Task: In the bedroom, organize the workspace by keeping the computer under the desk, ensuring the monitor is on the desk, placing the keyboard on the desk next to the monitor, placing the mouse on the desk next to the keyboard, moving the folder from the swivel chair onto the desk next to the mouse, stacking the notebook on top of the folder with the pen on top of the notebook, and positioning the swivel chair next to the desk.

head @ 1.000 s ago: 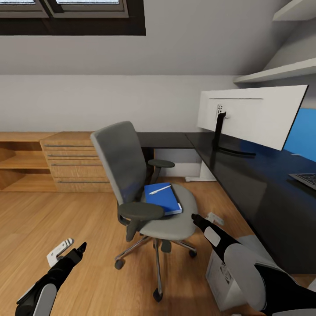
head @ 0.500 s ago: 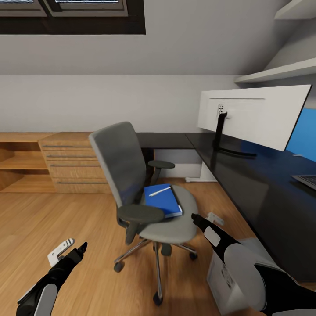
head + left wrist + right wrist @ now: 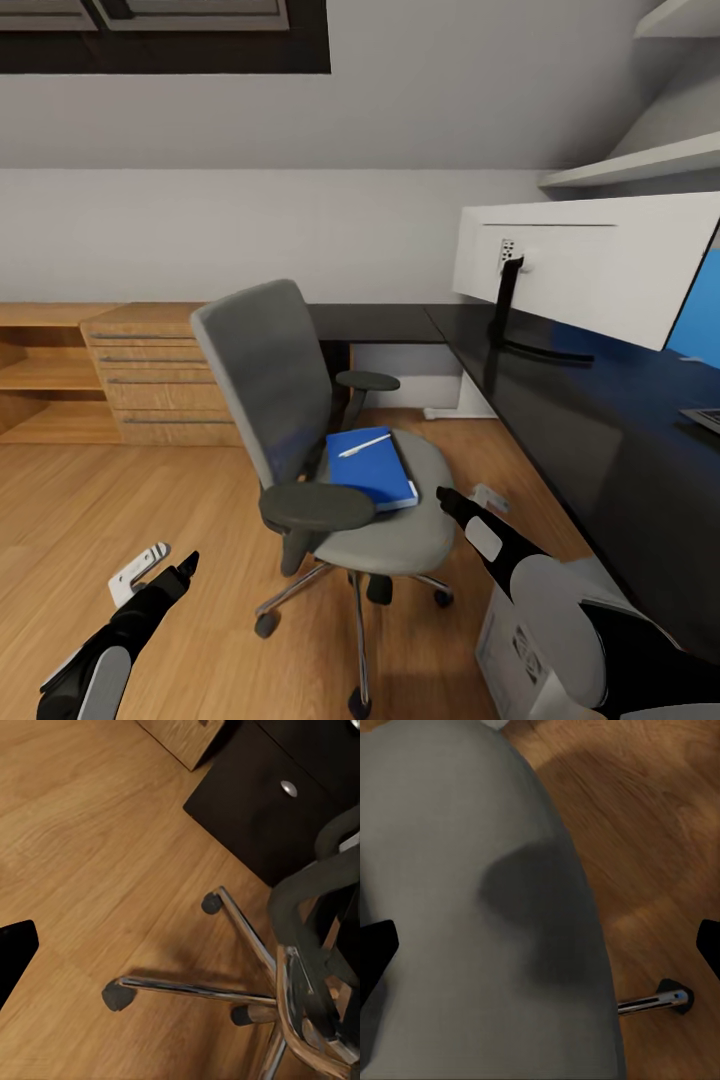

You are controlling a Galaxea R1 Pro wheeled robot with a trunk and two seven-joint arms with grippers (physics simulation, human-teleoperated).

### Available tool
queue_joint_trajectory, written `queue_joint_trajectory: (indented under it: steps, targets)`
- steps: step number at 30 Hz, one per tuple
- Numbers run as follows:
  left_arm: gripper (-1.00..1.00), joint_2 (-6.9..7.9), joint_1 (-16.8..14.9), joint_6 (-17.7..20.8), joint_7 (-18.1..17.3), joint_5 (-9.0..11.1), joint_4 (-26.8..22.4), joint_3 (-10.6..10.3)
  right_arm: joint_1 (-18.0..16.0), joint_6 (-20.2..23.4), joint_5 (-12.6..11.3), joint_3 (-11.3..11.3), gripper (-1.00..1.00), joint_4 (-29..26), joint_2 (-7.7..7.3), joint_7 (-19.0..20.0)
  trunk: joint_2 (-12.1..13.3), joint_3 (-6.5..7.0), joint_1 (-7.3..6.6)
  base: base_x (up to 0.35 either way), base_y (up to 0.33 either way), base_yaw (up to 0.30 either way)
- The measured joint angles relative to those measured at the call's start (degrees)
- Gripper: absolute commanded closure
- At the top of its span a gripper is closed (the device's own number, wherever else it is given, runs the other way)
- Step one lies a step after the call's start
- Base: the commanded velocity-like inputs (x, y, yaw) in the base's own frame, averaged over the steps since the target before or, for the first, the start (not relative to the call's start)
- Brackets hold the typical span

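Furthest left in the head view, the left gripper (image 3: 155, 568) hangs low over the wood floor (image 3: 100, 520), well apart from everything; its fingers are spread and hold nothing. Behind it stands a light wood dresser (image 3: 160, 375) against the wall.

The swivel chair (image 3: 330, 440) sits mid-floor, turned mostly toward the desk (image 3: 560, 400). On its grey seat lies the blue folder (image 3: 368, 467) with the white pen (image 3: 363, 445) resting loose on top — no notebook can be made out there. The near armrest (image 3: 317, 506) juts in front of the folder, so a reach from the left would likely knock it and spin the chair on its castors (image 3: 115, 994).

The right gripper (image 3: 463, 503) hovers just beside the seat's right edge, empty, its fingers parted; its wrist camera looks down on the grey seat (image 3: 472, 907) and one chrome leg. The main risks, as I judge them: a push on the seat rolls the chair away from the reach, and any tilt of the folder during the lift lets the pen slide off onto the floor.

Under the right forearm a white computer (image 3: 520, 650) stands by the desk, near enough for the elbow to bump it. The monitor (image 3: 590, 265) stands on the desk; a keyboard (image 3: 708, 418) corner shows at far right.
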Motion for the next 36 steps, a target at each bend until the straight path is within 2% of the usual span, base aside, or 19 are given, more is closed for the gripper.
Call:
queue_joint_trajectory:
  steps: [6, 13, 22, 28, 30, 34, 36]
  targets:
    - [-1.00, -0.13, 0.0, 0.1, 0.1, 0.0, -0.9, 0.0, 0.0, 0.0, 0.0, 0.0, -1.00, 0.0, 0.00, 0.0, 0.0, 0.00, 0.01, 0.015, 0.000, 0.000]
    - [-1.00, -0.18, 0.0, 0.1, 0.3, 0.0, -1.2, -0.2, 0.0, 0.0, 0.0, 0.0, -1.00, -0.1, 0.00, 0.1, -2.8, -1.25, 1.54, 0.000, 0.000, 0.000]
    - [-1.00, -0.18, 0.0, 0.2, 0.3, 0.0, -1.3, -0.1, 0.0, 0.0, 0.0, -0.1, -1.00, -0.1, 0.00, 0.0, -2.8, -1.26, 1.54, 0.000, 0.000, 0.026]
    - [-1.00, -0.17, 0.0, 0.2, 0.3, 0.0, -1.3, -0.1, 0.0, 0.0, 0.1, -0.2, -1.00, -0.1, 0.00, 0.0, -2.8, -1.26, 1.54, 0.000, 0.000, 0.203]
    - [-1.00, -0.17, 0.0, 0.2, 0.3, 0.0, -1.3, -0.1, -0.1, 0.0, 0.9, -1.0, -1.00, -0.2, -0.12, -0.2, -2.8, -1.25, 1.54, 0.000, 0.000, 0.257]
    - [-1.00, -0.14, 0.0, 0.2, 0.3, 0.0, -1.2, -0.1, 0.0, 0.0, 0.1, 0.0, -1.00, -0.1, 0.01, 0.1, -2.8, -1.25, 1.54, 0.000, 0.000, 0.266]
    - [-1.00, -0.16, 0.0, 0.2, 0.3, 0.0, -1.3, -0.1, 0.0, 0.0, 0.3, -0.3, -1.00, -0.2, -0.01, 0.0, -2.8, -1.25, 1.54, 0.000, 0.000, 0.268]
